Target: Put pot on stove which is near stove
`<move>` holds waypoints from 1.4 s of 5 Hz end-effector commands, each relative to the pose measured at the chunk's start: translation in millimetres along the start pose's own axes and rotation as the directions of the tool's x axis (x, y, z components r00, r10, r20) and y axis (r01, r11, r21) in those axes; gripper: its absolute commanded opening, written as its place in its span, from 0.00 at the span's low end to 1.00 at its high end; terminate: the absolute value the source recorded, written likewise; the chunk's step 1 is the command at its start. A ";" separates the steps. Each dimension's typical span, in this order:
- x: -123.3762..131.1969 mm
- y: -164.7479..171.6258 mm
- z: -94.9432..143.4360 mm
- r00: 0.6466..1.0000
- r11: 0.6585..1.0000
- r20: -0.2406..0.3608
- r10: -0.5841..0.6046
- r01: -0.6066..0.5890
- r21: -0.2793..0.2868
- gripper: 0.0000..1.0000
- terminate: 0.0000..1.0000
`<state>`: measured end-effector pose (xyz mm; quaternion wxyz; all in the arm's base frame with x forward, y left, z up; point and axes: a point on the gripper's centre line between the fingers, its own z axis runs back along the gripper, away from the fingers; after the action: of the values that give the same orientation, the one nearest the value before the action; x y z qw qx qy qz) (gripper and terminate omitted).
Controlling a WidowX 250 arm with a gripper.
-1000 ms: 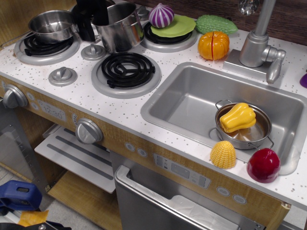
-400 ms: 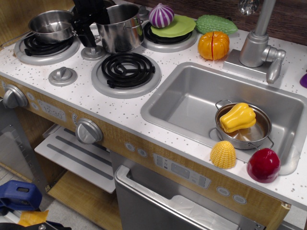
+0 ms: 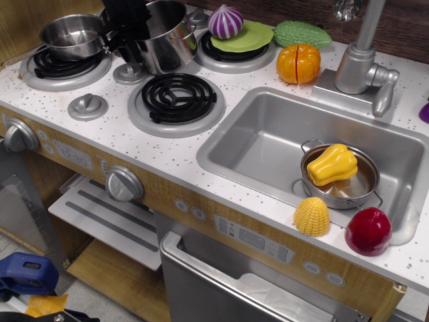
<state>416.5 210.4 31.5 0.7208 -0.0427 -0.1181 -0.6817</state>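
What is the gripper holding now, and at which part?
The gripper appears to hold the tall steel pot at the left side of its rim; the exact contact is hidden.

Bright, even overhead light; glare streaks the pot [image 3: 167, 41] right beside the dark end effector [image 3: 127, 30], soft shadows, focus crisp.

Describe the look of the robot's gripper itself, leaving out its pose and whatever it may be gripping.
Only a little shows at the top left. The gripper is matte black all over, blocky and angular, with a flat, plate-like finger reaching down. No cables, markings or labels can be made out; the arm above is cut off by the frame edge.
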 end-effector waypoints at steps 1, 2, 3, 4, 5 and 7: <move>17.9 13.3 33.9 0.998 0.996 -0.070 0.003 0.003 0.084 0.00 0.00; 30.1 18.7 40.3 0.989 0.996 -0.144 0.019 -0.007 0.084 0.00 0.00; 39.2 13.0 49.6 0.977 0.993 -0.207 0.054 -0.031 0.115 0.00 0.00; 56.3 5.9 57.2 0.964 0.987 -0.233 0.126 -0.097 0.129 0.00 0.00; 78.2 -5.0 64.8 0.943 0.973 -0.258 0.211 -0.177 0.147 0.00 0.00; 105.2 -19.0 63.6 0.922 0.944 -0.211 0.324 -0.301 0.134 0.00 0.00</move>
<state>387.4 116.5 70.5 0.8434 0.0117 -0.0267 -0.5366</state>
